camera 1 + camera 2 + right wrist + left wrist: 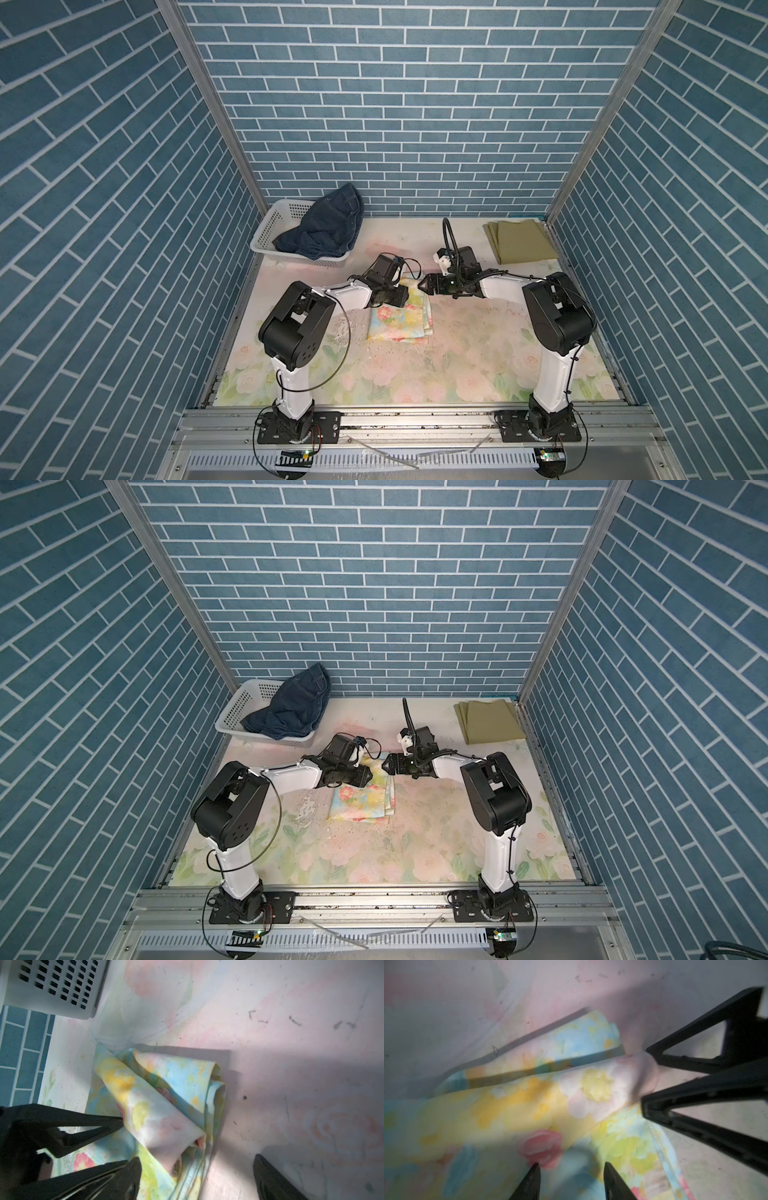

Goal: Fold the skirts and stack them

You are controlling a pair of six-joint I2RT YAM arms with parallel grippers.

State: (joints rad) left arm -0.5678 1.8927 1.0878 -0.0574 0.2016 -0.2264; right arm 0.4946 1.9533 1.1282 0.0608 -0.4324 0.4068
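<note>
Pinching every layer at both far corners looks the sound way to lift the floral skirt (399, 322), which lies folded mid-way across the counter (478, 332), a loose fold bulging at its far edge. Left arm reaches low inward, left end effector (572, 1166) jaws apart over the cloth; right arm mirrors it, right end effector (644, 1077) spread wide astride that fold. Olive skirt (521, 241) lies folded far right

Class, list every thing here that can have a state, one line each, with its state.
Plain olive-green cloth skirt: folded, lying flat, far right.
Pastel floral cloth skirt: partly folded, top layer bunched.
Dark blue denim skirt: crumpled, draped over the basket.
White perforated plastic basket: upright, holding the denim skirt.
Left gripper: jaws open over the floral skirt.
Right gripper: jaws open at its edge.
</note>
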